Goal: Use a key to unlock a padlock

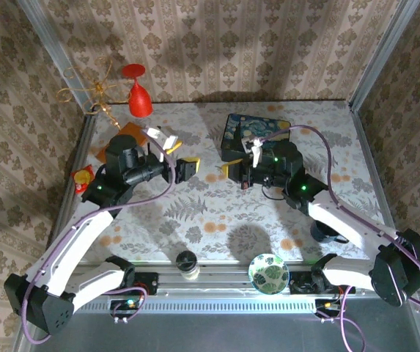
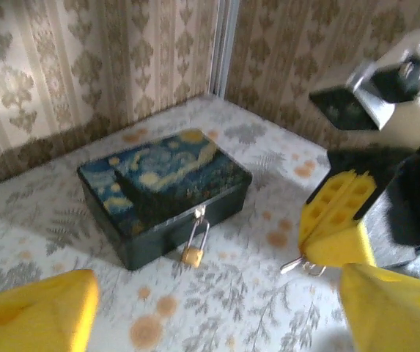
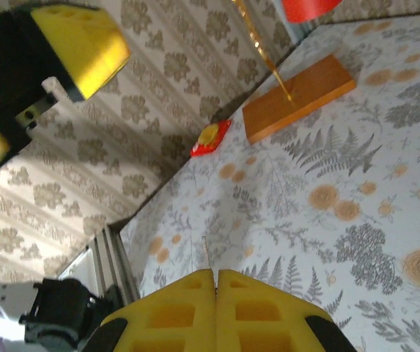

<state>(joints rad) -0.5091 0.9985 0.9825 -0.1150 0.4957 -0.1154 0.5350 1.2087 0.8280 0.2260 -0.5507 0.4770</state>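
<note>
The small brass padlock (image 2: 192, 254) hangs by its thin silvery shackle from the hasp of the dark blue starry-night box (image 2: 158, 183) (image 1: 253, 130). It rests against the box's front wall. My right gripper (image 3: 216, 282) (image 1: 229, 171) is shut on the key (image 3: 207, 257). The slim blade sticks out past the yellow pads, and its tip and ring (image 2: 298, 265) show to the right of the padlock, apart from it. My left gripper (image 2: 210, 323) (image 1: 179, 154) stands open with nothing between its yellow fingers (image 2: 37, 315), facing the box.
At the back left stand a red goblet-shaped ornament (image 1: 138, 95), a gold wire ornament (image 1: 85, 92) and an orange wooden base (image 3: 297, 95). A small red and yellow thing (image 1: 83, 178) lies by the left rail. A green patterned bowl (image 1: 268, 273) and a small jar (image 1: 187, 264) sit at the near edge.
</note>
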